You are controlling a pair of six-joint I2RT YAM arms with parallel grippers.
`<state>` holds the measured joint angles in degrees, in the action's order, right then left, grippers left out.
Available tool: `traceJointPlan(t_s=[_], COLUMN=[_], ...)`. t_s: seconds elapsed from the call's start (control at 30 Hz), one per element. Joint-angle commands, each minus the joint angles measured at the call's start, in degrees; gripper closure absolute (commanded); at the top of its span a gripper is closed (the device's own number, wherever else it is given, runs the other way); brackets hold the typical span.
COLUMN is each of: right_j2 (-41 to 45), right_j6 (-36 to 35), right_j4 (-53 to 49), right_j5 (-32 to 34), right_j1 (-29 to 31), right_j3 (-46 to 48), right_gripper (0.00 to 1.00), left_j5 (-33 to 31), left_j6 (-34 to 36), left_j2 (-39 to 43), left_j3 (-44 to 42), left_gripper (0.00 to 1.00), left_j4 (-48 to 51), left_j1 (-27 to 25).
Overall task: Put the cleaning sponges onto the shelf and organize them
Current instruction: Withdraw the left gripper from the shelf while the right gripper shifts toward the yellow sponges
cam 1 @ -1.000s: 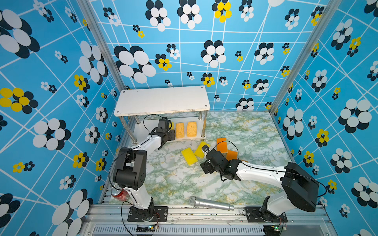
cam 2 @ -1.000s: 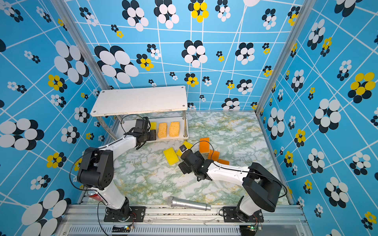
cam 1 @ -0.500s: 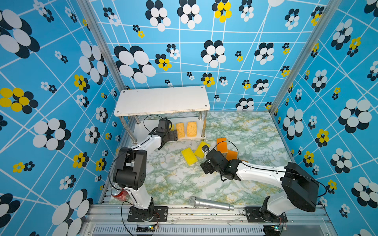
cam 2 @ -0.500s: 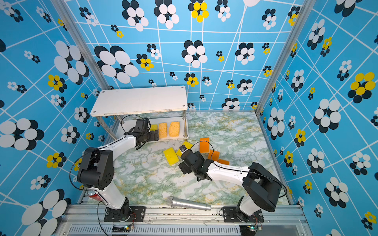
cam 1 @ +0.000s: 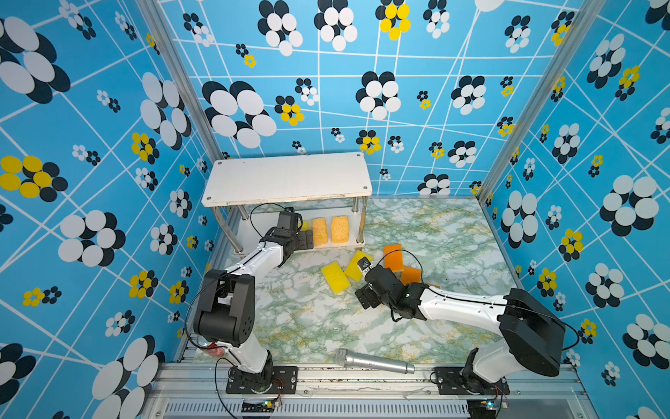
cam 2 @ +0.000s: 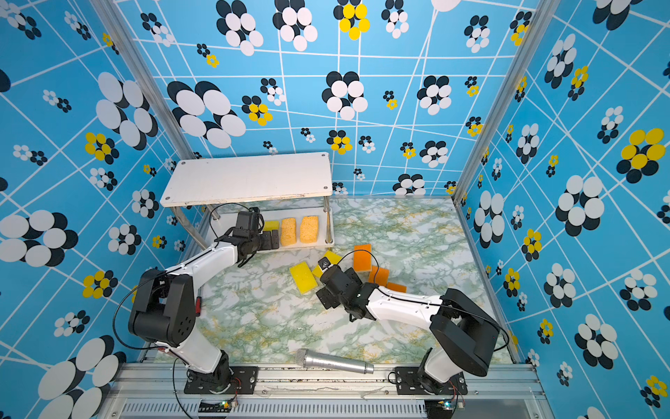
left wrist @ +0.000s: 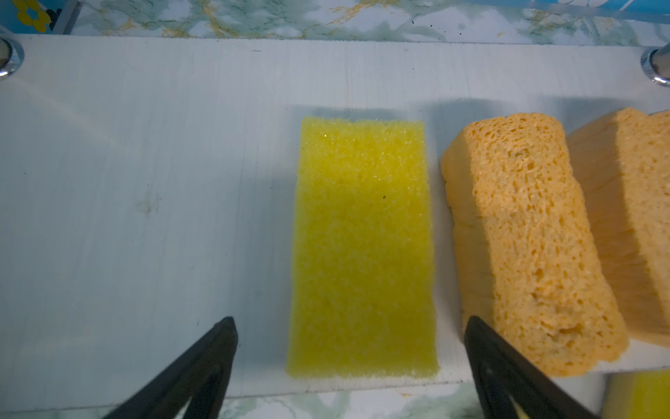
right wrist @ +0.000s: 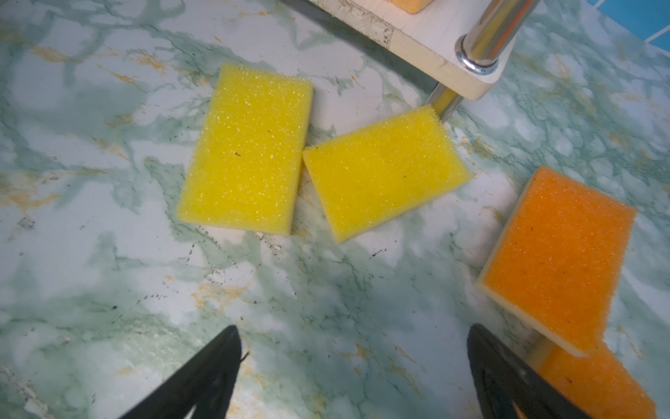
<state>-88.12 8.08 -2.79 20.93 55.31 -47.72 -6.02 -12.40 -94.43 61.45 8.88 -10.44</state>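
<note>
The shelf (cam 1: 286,177) stands at the back left. On its lower board (left wrist: 145,181) a flat yellow sponge (left wrist: 362,246) lies beside two thick tan sponges (left wrist: 525,235) (left wrist: 634,217). My left gripper (left wrist: 350,326) is open at the board's front edge, its fingers either side of the yellow sponge's near end and apart from it. My right gripper (right wrist: 353,337) hangs open over the marble floor with nothing between its fingers. Ahead of it lie two yellow sponges (right wrist: 246,152) (right wrist: 384,170), and two orange ones (right wrist: 558,254) (right wrist: 594,384) overlap beside it.
A silver microphone (cam 1: 373,361) lies near the front rail. A chrome shelf leg (right wrist: 486,40) stands close to the nearer yellow sponge on the floor. In both top views a third orange sponge (cam 1: 433,286) peeks out from behind the right arm.
My left gripper has opened and let go of the yellow sponge on the lower board, then drawn back a little. The right arm has not moved.
</note>
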Motion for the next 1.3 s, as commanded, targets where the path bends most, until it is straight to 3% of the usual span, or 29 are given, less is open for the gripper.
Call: traceJointPlan(t_s=[0.0, 0.27, 0.83, 1.27], right_j2=[-0.19, -1.72, -15.58, -20.12], right_j6=[-0.87, -1.57, 0.27, 1.37], right_j4=[-1.41, -1.05, 0.26, -0.38], right_j5=[0.3, 1.22, 9.83, 11.24], right_j1=[-0.38, -0.39, -0.39, -0.14], right_j3=[-1.72, -3.17, -12.14, -14.7], right_gripper=[0.01, 0.01, 0.01, 0.01], left_j5=[-0.75, 0.81, 0.73, 3.56], left_j6=[-0.44, -2.2, -10.23, -14.36], left_j2=[2.7, 7.45, 29.01, 31.85], left_j3=[-1.18, -3.69, -17.82, -23.5], left_gripper=[0.01, 0.01, 0.01, 0.01], left_j4=[0.39, 1.59, 6.15, 6.21], left_j1=[0.53, 0.27, -4.53, -5.59])
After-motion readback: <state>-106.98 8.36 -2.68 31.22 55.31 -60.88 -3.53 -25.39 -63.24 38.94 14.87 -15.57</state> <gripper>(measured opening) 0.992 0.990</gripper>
